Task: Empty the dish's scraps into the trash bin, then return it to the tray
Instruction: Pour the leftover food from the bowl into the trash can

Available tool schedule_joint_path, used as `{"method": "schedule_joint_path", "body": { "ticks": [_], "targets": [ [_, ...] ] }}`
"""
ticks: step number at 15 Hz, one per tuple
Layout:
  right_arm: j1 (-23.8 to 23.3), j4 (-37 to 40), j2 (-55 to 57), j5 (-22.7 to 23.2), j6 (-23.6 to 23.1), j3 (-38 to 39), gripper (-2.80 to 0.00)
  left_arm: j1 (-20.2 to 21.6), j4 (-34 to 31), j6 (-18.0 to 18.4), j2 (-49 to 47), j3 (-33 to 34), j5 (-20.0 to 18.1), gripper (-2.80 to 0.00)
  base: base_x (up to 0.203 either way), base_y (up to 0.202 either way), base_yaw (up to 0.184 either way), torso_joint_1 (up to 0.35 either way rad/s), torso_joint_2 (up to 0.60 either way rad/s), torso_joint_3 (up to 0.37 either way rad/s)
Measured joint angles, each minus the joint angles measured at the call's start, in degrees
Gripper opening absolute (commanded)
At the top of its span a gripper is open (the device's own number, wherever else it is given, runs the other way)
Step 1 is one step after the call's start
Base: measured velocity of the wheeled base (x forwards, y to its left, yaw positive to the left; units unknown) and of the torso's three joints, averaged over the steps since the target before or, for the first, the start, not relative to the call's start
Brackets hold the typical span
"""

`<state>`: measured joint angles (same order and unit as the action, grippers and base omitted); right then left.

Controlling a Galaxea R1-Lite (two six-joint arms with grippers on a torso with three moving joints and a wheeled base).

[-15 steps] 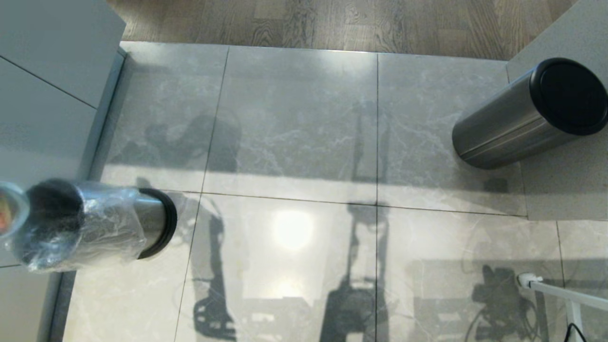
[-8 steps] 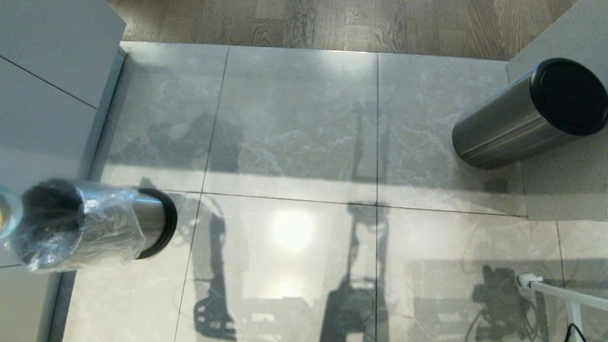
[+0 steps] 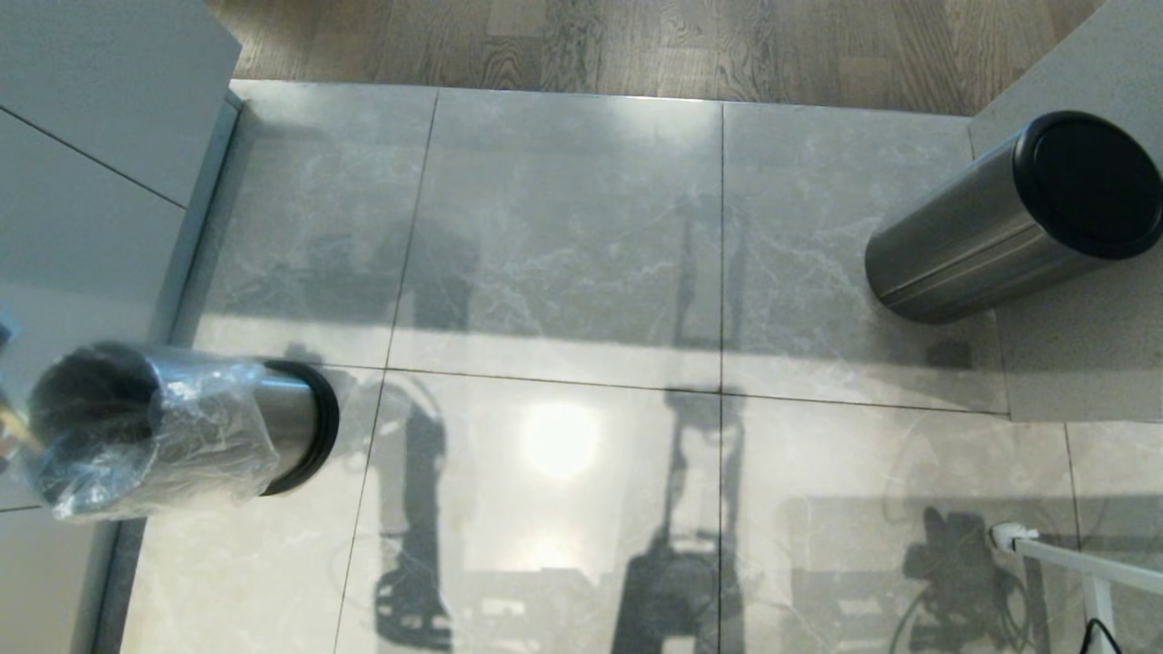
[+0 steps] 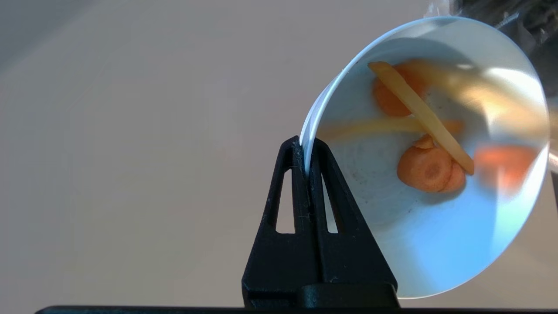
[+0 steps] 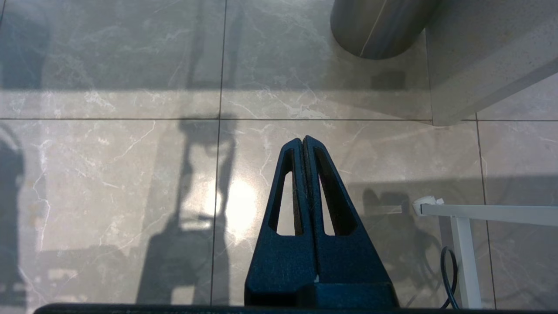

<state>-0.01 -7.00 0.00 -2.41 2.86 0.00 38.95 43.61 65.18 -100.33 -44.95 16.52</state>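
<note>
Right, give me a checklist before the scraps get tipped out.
1. Grip: left gripper pinches the dish by its rim. Ok.
2. Scraps in the tilted dish: carrot rounds and fries inside. Ok.
3. Bin lined and upright, mouth open. Ok.
4. Dish over the bin's mouth: only liner shows at the wrist view's corner. Cannot tell.
5. Right gripper shut over bare floor, out of the way. Ok.
6. Tray for the return: not in view. Cannot tell.
</note>
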Motion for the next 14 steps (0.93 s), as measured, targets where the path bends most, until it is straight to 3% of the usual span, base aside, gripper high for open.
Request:
{"method": "schedule_joint_path", "body": {
  "ticks": [5,11,14],
  "targets": [
    [0.0,0.0,0.0,0.0,0.0,0.0,-2.8,-5.3,0.0,1.4,1.1,1.4,4.7,-2.8,0.0,0.0,0.0,0.0,0.0,0.0],
    [0.0,0.0,0.0,0.0,0.0,0.0,-2.8,-8.0,0.6,11.9,1.1,1.3,9.4,-2.8,0.0,0.0,0.0,0.0,0.0,0.0],
    [0.0,0.0,0.0,0.0,0.0,0.0,-2.8,-8.7,4.3,14.8,0.9,1.1,9.9,-2.8,0.0,0.0,0.0,0.0,0.0,0.0]
  ]
}}
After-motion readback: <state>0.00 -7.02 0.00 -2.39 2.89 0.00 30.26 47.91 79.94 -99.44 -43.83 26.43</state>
